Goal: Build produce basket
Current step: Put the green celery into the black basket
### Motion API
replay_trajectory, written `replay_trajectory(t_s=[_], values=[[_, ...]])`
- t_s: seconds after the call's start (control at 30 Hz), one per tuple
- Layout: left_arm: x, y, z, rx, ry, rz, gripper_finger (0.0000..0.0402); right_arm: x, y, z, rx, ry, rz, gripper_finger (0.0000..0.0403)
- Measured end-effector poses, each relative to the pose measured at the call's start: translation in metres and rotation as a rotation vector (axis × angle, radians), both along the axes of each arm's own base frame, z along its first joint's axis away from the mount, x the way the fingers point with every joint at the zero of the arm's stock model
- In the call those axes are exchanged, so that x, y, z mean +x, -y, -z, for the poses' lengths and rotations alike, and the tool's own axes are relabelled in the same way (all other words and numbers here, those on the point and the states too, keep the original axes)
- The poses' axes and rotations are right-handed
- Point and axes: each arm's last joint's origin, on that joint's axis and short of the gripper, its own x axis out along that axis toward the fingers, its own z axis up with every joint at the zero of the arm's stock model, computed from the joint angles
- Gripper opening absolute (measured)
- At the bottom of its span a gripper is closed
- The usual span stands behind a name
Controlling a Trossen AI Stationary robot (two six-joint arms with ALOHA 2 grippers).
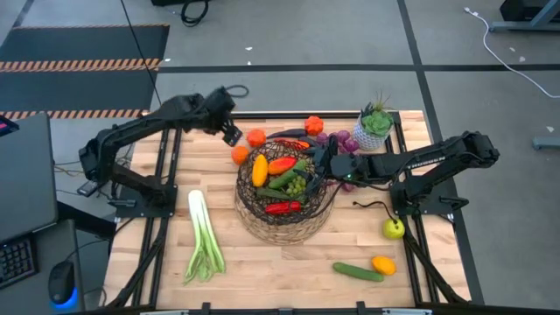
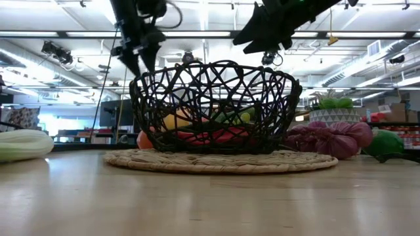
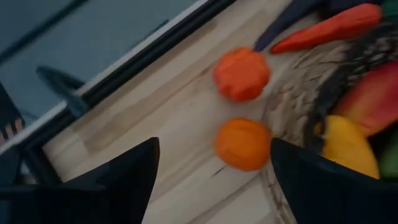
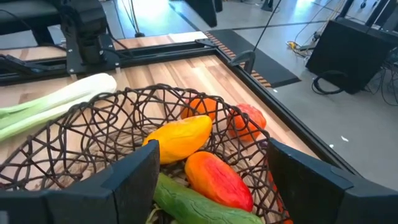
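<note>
- Left gripper (image 1: 232, 133): hovers above the orange and the ribbed red-orange vegetable at the far-left rim of the basket (image 1: 285, 191); fingers spread wide, holding nothing
- Right gripper (image 1: 317, 164): poised over the basket's right rim, fingers apart and empty
- Risk: the orange (image 3: 243, 144) lies touching the wicker base; a descending finger could strike the dark wire rim or nudge the round fruit so that it rolls away
- Risk: both arms converge on the basket and could collide above it
- Basket: dark openwork bowl on a tan wicker mat at table centre, holding yellow and orange-red mangoes, a cucumber and green grapes
- Outside it: leek (image 1: 203, 238) at front left, purple onions (image 1: 343, 143) beside the potted plant (image 1: 375, 127), apple (image 1: 393, 229) at right
</note>
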Motion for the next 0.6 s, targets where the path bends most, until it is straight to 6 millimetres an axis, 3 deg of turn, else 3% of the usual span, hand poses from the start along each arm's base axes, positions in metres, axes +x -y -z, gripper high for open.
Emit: replay_trajectory(t_s=[0.13,0.3,0.47,0.6], values=[[-0.012,-0.01,0.016,-0.101,-0.058,-0.031,0.0309,-0.001,0.0,0.001,0.008,-0.011,0.002,0.0298],[-0.025,-0.012,0.056,-0.204,-0.133,-0.067,0.0309,-0.001,0.0,0.002,0.015,-0.017,0.001,0.0298],[-0.037,0.001,0.09,-0.358,-0.206,-0.104,0.0309,-0.001,0.0,0.003,0.024,-0.02,0.004,0.0298],[-0.042,0.019,0.091,-0.441,-0.3,-0.167,0.0309,-0.001,0.0,0.003,0.023,-0.02,0.004,0.0298]])
